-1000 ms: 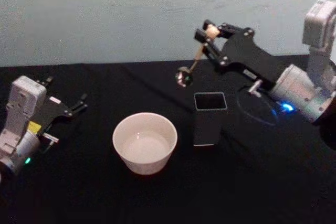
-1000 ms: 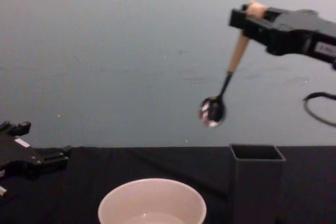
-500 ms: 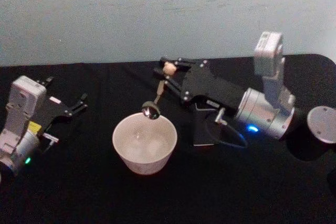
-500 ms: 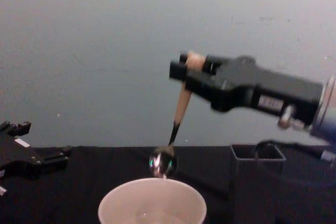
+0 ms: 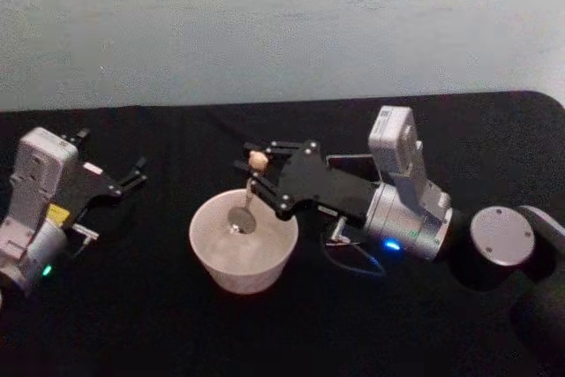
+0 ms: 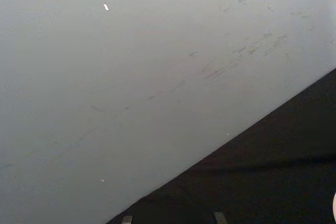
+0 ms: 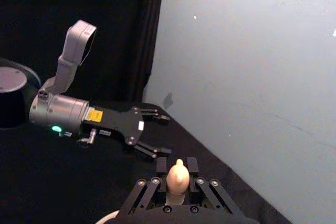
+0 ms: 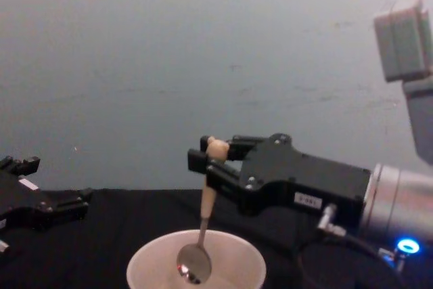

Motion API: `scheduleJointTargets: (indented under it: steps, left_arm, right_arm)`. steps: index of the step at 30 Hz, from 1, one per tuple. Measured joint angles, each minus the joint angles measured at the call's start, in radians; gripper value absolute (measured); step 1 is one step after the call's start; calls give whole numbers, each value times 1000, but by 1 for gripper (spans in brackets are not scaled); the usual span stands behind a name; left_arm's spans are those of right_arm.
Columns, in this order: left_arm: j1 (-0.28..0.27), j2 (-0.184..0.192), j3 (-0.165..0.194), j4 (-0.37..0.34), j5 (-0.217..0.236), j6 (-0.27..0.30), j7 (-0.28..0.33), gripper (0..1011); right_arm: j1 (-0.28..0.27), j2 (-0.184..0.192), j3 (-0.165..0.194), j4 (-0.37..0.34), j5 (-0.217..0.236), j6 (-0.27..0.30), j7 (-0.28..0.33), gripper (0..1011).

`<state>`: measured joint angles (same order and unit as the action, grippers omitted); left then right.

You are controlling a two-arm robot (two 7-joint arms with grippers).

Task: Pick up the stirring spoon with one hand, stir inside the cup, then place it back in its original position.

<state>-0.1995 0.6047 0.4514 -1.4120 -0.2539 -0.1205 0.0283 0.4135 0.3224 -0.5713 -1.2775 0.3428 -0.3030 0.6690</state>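
Observation:
The cream-white cup (image 5: 265,267) stands on the black cloth in front of me, and the chest view catches its rim (image 8: 145,260). My right gripper (image 5: 258,165) reaches in from the right and is shut on the stirring spoon's beige handle just below the bear-head knob (image 8: 216,147). The spoon (image 8: 205,216) hangs nearly upright with its shiny bowl (image 5: 239,218) down inside the cup. In the right wrist view the knob (image 7: 177,176) sits between the shut fingers. The dark grey holder (image 5: 351,159) is mostly hidden behind the right arm. My left gripper (image 5: 132,176) rests open at the far left.
A round grey disc (image 5: 501,236) sits at the right, near the right arm's base. A thin cable (image 5: 353,262) loops under the right wrist. A pale wall runs along the table's far edge. Bare black cloth lies between the cup and the left gripper.
My right arm has swung left and come down. The spoon's bowl went from beside the holder, to just over the cup's rim, to inside the cup. The left arm has not moved.

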Motion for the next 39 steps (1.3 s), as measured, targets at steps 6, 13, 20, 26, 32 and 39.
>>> scheduleJointTargets:
  steps: [6, 13, 20, 26, 32, 39]
  left_arm:
    - [0, 0, 0, 0, 0, 0, 0, 1001]
    - [0, 0, 0, 0, 0, 0, 0, 1001]
    - [0, 0, 0, 0, 0, 0, 0, 1001]
    - [0, 0, 0, 0, 0, 0, 0, 1001]
    - [0, 0, 0, 0, 0, 0, 0, 1001]
    - [0, 0, 0, 0, 0, 0, 0, 1001]
  right_arm:
    - [9, -20, -13, 44, -28, -31, 2, 215]
    - [17, -36, -24, 77, -63, -46, 0, 215]
    - [18, -40, -26, 83, -83, -43, -8, 215]
    - [15, -35, -15, 81, -92, -33, -22, 215]
    - [-7, -10, 3, 50, -86, -17, -25, 215]
    - [-53, 30, 19, -19, -56, 6, -13, 215]
